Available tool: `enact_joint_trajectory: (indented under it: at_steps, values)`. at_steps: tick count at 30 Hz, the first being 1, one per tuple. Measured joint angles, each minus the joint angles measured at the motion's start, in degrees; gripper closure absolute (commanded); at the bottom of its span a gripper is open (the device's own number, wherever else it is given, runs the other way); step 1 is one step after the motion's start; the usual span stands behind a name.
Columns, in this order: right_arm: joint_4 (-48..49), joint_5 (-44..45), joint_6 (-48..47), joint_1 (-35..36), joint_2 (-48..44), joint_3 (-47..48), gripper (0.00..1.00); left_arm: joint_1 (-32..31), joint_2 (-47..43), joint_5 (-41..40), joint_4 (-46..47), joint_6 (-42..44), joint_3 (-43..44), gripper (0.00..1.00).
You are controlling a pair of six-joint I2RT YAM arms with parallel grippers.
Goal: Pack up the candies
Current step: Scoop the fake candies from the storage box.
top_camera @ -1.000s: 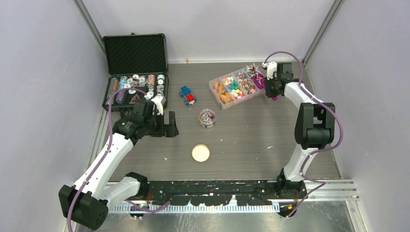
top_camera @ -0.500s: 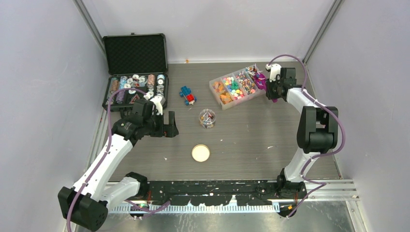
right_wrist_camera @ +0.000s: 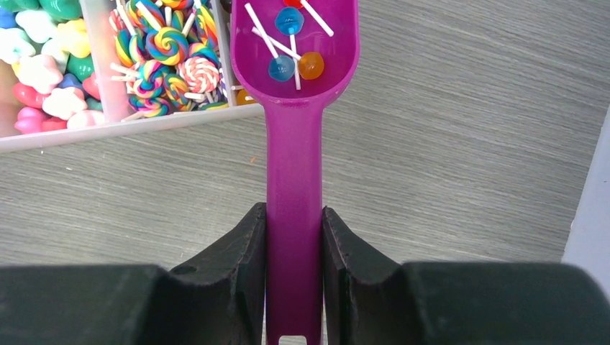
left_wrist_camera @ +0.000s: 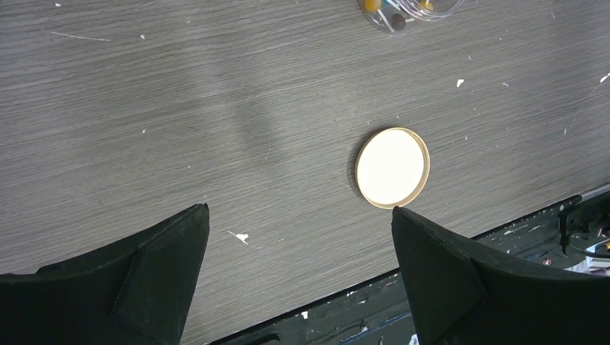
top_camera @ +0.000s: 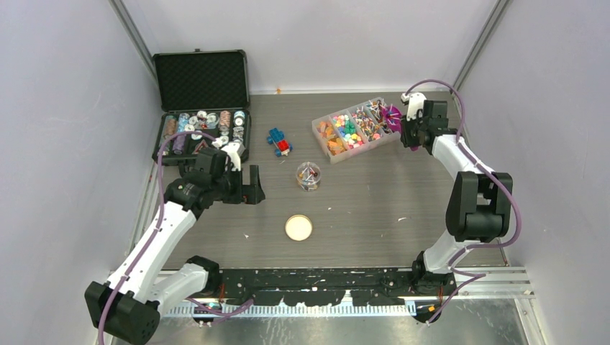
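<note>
Candies fill a clear divided tray (top_camera: 321, 136) at the back right; in the right wrist view swirl lollipops (right_wrist_camera: 165, 57) and pastel sweets (right_wrist_camera: 43, 86) show in its compartments. My right gripper (right_wrist_camera: 293, 215) is shut on the handle of a purple scoop (right_wrist_camera: 295, 65), which holds a few small blue and orange lollipops (right_wrist_camera: 288, 66) at the tray's right end; it also shows in the top view (top_camera: 414, 128). A small clear jar (top_camera: 308, 176) with some candies stands mid-table. My left gripper (top_camera: 253, 185) is open and empty, left of the jar; it also shows in its wrist view (left_wrist_camera: 298, 223).
A round white lid (top_camera: 298, 228) lies near the table's front, also in the left wrist view (left_wrist_camera: 392, 167). An open black case (top_camera: 203, 77) with poker chips stands at the back left. A blue-and-red brick figure (top_camera: 279, 141) lies between case and tray.
My right gripper has raised the scoop slightly at the tray's right end, with candies in it. The left arm has barely moved.
</note>
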Motion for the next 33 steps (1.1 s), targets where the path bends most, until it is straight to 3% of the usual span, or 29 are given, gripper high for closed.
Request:
enact_joint_trajectory:
  at_steps: [33]
  values:
    - [-1.84,-3.56,4.98,1.46,-20.48,-5.73,1.00,0.00,-3.52,-2.56,0.04,0.07,0.00,0.00]
